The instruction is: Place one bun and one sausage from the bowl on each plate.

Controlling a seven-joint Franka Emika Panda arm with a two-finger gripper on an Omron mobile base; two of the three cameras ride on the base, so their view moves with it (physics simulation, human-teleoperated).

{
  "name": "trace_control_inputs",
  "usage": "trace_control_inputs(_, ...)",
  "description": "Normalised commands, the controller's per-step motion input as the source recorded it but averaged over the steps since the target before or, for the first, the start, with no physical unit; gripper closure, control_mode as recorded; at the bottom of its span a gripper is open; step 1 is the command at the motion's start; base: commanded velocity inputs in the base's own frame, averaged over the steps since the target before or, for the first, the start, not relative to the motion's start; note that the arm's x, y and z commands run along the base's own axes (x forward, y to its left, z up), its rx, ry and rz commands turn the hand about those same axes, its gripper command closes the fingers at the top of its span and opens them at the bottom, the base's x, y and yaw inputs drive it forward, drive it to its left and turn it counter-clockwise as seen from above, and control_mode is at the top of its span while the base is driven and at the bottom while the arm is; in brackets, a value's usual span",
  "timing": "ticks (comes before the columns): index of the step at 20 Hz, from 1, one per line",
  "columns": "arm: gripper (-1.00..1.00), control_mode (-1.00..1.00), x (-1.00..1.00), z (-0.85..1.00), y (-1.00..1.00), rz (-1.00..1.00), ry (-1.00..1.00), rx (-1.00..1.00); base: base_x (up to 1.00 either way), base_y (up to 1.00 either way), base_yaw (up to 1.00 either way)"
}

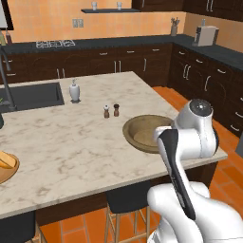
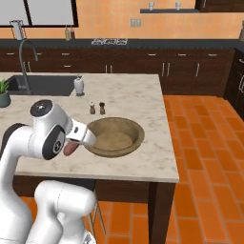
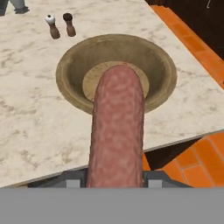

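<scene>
My gripper [image 3: 116, 177] is shut on a reddish-brown sausage [image 3: 117, 131], which sticks out straight ahead from between the fingers. It hangs just short of the olive-brown wooden bowl [image 3: 70, 65], at the island counter's near right corner [image 1: 142, 124] [image 2: 136, 128]. What I can see of the bowl's inside is bare. From the right base view, the sausage's tip [image 2: 70, 149] peeks out below the gripper. A tan wooden plate [image 1: 10, 174] lies at the counter's far left, cut by the frame edge, with a yellow-orange thing [image 1: 4, 160] on it.
Salt and pepper shakers [image 1: 106, 111] [image 1: 116, 110] stand just behind the bowl. A white bottle [image 1: 74, 91] is beside the sink [image 1: 31, 95], and a potted plant [image 2: 4, 93] is further left. The counter's front edge runs close under the hand, with stools [image 1: 126, 199] below.
</scene>
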Motion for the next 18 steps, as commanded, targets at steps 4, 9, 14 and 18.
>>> trace_control_inputs(4, 1.00, -1.00, 0.00, 0.00, 0.00, 0.00, 0.00, 0.00, 0.00, 0.00, 0.00)
trace_control_inputs(9, 1.00, 1.00, -0.19, 0.00, 0.15, 0.00, 0.00, 0.00, -0.28, 0.40, 0.01)
trace_control_inputs(14, 1.00, 1.00, 0.00, 0.00, 0.00, 0.00, 0.00, 0.00, -0.64, 1.00, 0.09)
trace_control_inputs(18, 1.00, 1.00, 0.00, 0.00, 0.00, 0.00, 0.00, 0.00, -0.20, 1.00, 0.07)
